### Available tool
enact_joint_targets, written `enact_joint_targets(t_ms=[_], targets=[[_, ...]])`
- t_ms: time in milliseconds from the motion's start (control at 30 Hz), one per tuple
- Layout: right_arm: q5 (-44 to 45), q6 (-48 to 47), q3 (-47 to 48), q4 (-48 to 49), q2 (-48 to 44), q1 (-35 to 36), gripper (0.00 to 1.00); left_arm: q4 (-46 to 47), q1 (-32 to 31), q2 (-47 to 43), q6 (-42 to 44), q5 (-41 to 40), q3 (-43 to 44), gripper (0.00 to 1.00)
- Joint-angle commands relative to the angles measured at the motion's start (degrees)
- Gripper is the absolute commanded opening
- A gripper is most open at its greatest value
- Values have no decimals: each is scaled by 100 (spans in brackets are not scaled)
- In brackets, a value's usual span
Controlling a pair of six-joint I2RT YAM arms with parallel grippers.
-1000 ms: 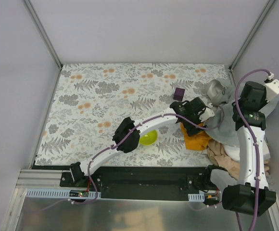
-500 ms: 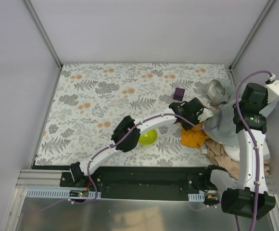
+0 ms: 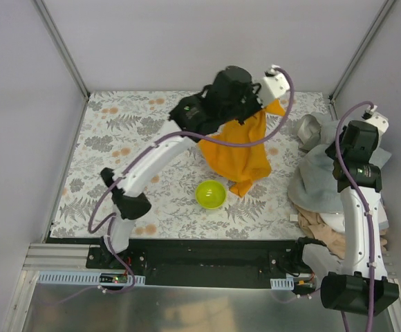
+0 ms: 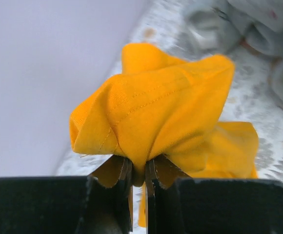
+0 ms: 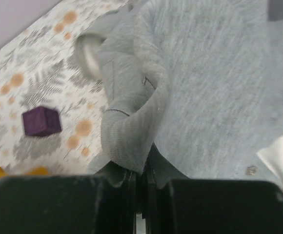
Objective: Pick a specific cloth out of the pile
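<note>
Left gripper (image 4: 138,170): clamped tight on a bunched fold of the cloth (image 4: 151,117), with the orange-yellow fabric bulging out above the two closed jaws. Holds this cloth up in the air over the far middle part of the flowered table (image 3: 117,145), well apart from the pile (image 3: 321,180). Hangs down there in a wide drape, the lower corner ending just beside the lime-green bowl (image 3: 211,194) as seen from above; impossible to tell whether touching the table or not.

Right gripper (image 5: 140,173): closed on a raised ridge of the grey cloth (image 5: 205,83), pinching it between the jaws. Sits over the pile at the right edge of the table. Below the grey cloth, toward the near edge, some beige-tan fabric (image 3: 325,232), and a small piece of white fabric (image 5: 278,156) at the right side of the wrist view. On the table to the left of the grey cloth, a small purple cube (image 5: 41,122), not touching it.
</note>
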Motion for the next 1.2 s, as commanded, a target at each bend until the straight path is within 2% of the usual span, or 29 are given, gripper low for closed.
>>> enact_joint_targets(t_ms=[0, 133, 367, 533, 700, 933, 1100, 1167], targets=[[-1002, -174, 482, -424, -18, 481, 0, -35, 63, -982, 896, -1601, 127, 0], [-748, -481, 579, -907, 149, 1166, 0, -17, 625, -1711, 941, -1989, -260, 0], [-352, -772, 386, -1400, 324, 2326, 0, 158, 2013, -2792, 1406, -2437, -251, 0], [-96, -623, 395, -2068, 650, 2766, 0, 334, 3067, -3504, 1705, -2386, -970, 0], [-228, -289, 263, -2630, 1054, 3065, 0, 370, 4298, -4120, 1556, -2034, -2253, 0], [-158, 107, 140, -3027, 1485, 3215, 0, 54, 5668, -4920, 1513, -2122, -4467, 0], [-193, 239, 8, -2957, 1695, 3215, 0, -140, 6663, -5334, 1065, -1227, -6575, 0], [-254, 256, -27, -2913, 1827, 3215, 4, -140, 6866, -5282, 784, -718, -7394, 0]])
